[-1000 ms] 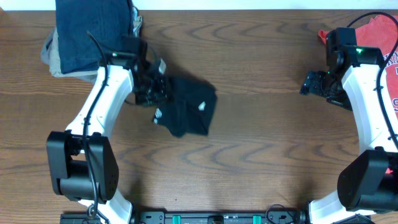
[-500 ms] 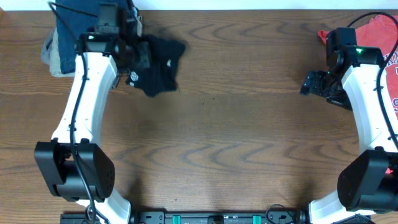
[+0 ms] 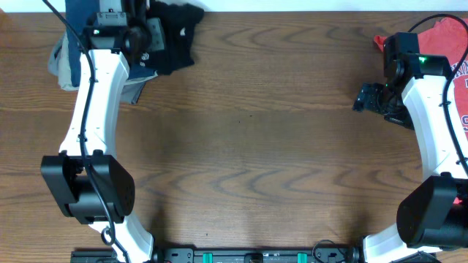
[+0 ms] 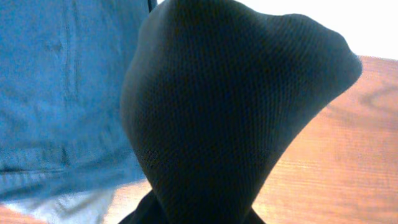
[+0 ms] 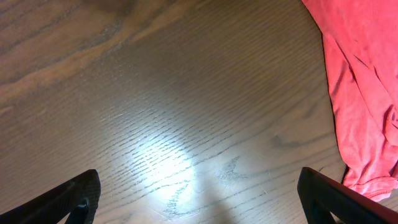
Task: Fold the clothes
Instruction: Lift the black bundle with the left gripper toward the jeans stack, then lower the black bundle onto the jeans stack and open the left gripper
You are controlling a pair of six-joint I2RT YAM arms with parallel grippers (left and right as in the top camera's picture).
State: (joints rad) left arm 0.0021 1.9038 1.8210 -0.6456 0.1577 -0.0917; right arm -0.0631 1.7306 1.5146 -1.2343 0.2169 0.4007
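Wooden table (image 3: 256, 146). Right gripper (image 3: 365, 97): jaws spread wide, nothing held, over the wood just left of the coral-red T-shirt (image 3: 441, 33), which lies at the far right corner. Left gripper (image 3: 150, 42): pinched tight on the bunched black T-shirt (image 3: 177, 33), at the far left edge, beside the folded blue garments (image 3: 86, 16).

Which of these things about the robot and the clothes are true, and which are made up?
1. The left gripper is shut on the black T-shirt. True.
2. The right gripper holds the red T-shirt. False: it is open over bare table, and the red T-shirt lies beside it.
3. The black T-shirt is in the middle of the table. False: it is at the far edge, on the left.
4. Blue clothes are next to the black T-shirt. True.
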